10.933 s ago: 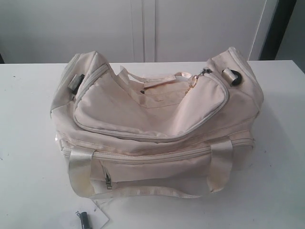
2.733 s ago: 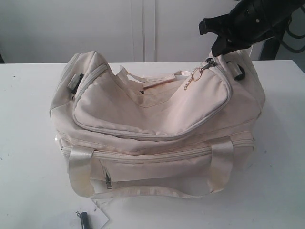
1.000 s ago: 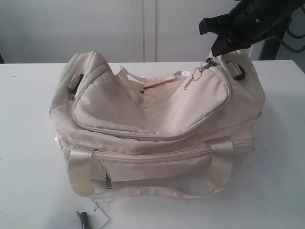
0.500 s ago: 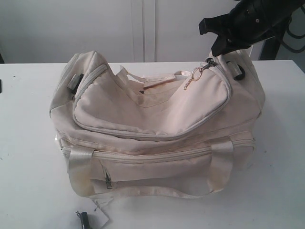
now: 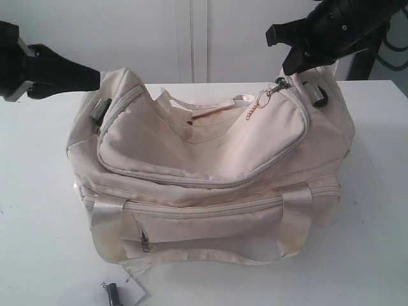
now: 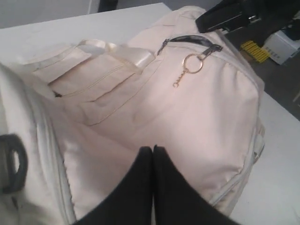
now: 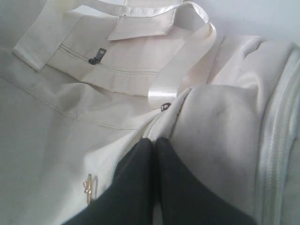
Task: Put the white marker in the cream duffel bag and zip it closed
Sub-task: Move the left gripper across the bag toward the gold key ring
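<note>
One white marker, well apart from left gripper, right gripper

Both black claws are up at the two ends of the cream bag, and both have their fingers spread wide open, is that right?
Not quite. Both are at the ends of the cream duffel bag, but neither is open. The left gripper and the right gripper each have their two black fingers pressed together. The left wrist view and the right wrist view show this.
</note>
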